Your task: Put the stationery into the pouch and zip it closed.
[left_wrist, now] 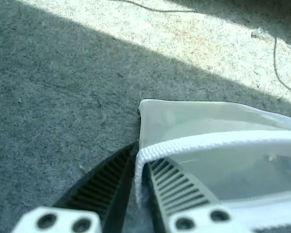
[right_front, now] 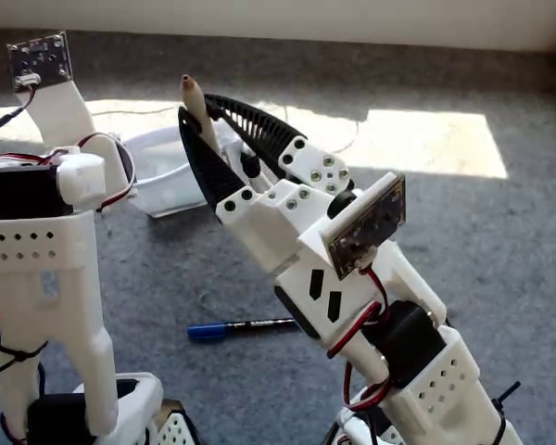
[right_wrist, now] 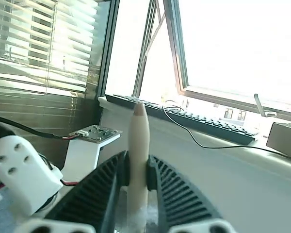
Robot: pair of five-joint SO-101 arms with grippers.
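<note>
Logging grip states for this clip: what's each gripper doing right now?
Left gripper: closed on the pouch at its zipper edge.
Right gripper: closed on a beige pen.

Both arms [right_front: 46, 278] were white printed plastic, with ribbed black fingers [right_front: 259, 130], black servos [right_front: 412, 338], red and black cables [right_front: 378, 289], small screws [right_front: 329, 174] and bare wrist circuit boards [right_front: 366, 227].
</note>
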